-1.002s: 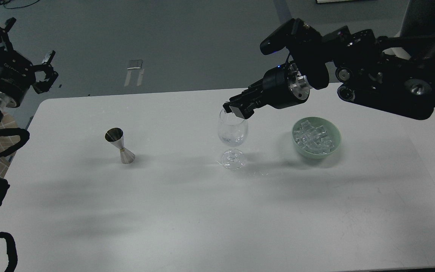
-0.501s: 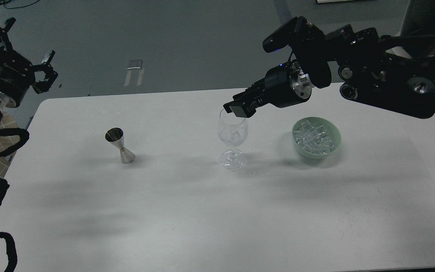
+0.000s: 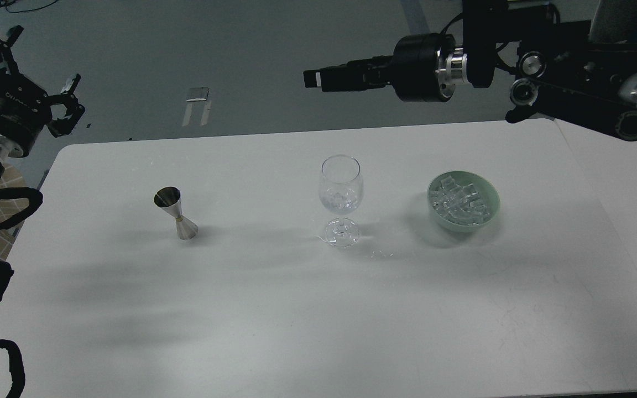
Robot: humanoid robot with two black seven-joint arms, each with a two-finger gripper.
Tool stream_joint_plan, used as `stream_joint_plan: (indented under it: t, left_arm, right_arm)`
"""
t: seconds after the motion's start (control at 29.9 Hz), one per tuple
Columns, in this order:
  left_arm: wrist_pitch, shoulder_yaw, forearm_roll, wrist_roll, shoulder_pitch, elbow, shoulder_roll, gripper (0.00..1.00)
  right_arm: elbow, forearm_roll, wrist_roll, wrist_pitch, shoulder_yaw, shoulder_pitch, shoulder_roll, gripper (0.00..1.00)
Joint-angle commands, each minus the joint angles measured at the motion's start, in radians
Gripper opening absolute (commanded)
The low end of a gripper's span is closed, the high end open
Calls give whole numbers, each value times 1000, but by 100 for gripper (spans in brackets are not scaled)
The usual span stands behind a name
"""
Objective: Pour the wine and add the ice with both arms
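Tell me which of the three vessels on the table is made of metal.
The jigger, the silver hourglass-shaped cup standing furthest left. The wine glass in the middle is clear, and the bowl of ice is pale green.

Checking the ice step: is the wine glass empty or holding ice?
Holding ice: clear cubes show in the wine glass bowl.

White table (image 3: 274, 309) carries a jigger (image 3: 176, 213), wine glass (image 3: 340, 199) and green bowl (image 3: 464, 202)
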Motion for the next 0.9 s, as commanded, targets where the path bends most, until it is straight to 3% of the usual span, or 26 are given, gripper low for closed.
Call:
stream_joint_plan:
  t: [0.0, 0.13, 0.27, 0.33, 0.57, 0.87]
  left_arm:
    - [0, 29, 0, -1, -9, 1, 6, 99]
    - [0, 54, 0, -4, -17, 3, 6, 99]
    - [0, 62, -2, -2, -29, 14, 1, 99]
    - [0, 85, -6, -2, -45, 21, 0, 99]
    - [0, 129, -12, -4, -89, 83, 4, 99]
    - [0, 203, -12, -5, -170, 153, -17, 99]
  right_arm:
    - [-106, 195, 2, -38, 112, -62, 21, 98]
    - [-248, 309, 2, -41, 368, -211, 113, 98]
    - [-340, 336, 10, -39, 511, -296, 179, 98]
    - [-420, 364, 45, -36, 590, -336, 239, 99]
    - [-482, 465, 111, 8, 748, -425, 313, 98]
    - [-571, 468, 153, 76, 881, -446, 371, 98]
